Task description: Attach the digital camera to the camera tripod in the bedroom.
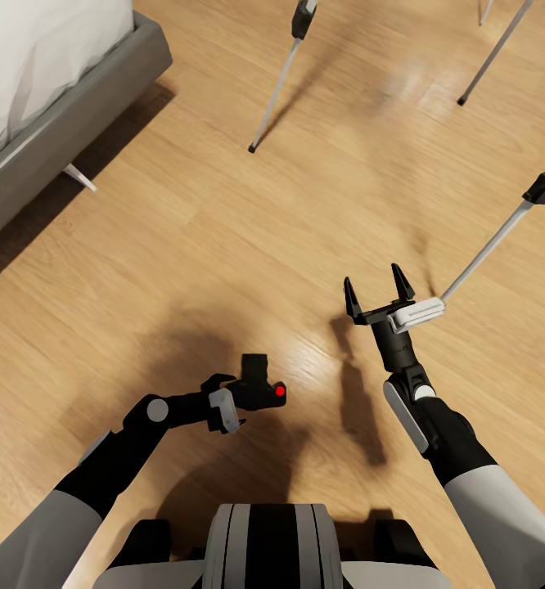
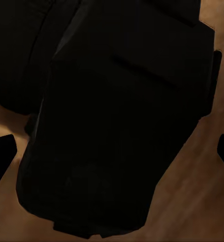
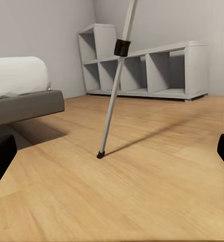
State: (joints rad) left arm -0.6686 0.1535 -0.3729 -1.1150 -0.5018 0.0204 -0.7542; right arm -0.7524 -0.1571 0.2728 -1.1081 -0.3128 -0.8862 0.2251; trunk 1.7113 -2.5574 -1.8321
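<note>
Light wood flooring is spreading beneath me beside the grey bed (image 1: pixel 60 123); my left gripper (image 1: pixel 238 398) is clamping the digital camera (image 1: pixel 260 384) low before my trunk, ready for mounting; my right gripper (image 1: pixel 379 296) is hanging spread and empty near the camera tripod (image 1: pixel 502 229) legs; no writing is showing anywhere.

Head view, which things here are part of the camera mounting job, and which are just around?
Job: digital camera held in left gripper; camera tripod; right gripper, open.
Just around: bed.
</note>
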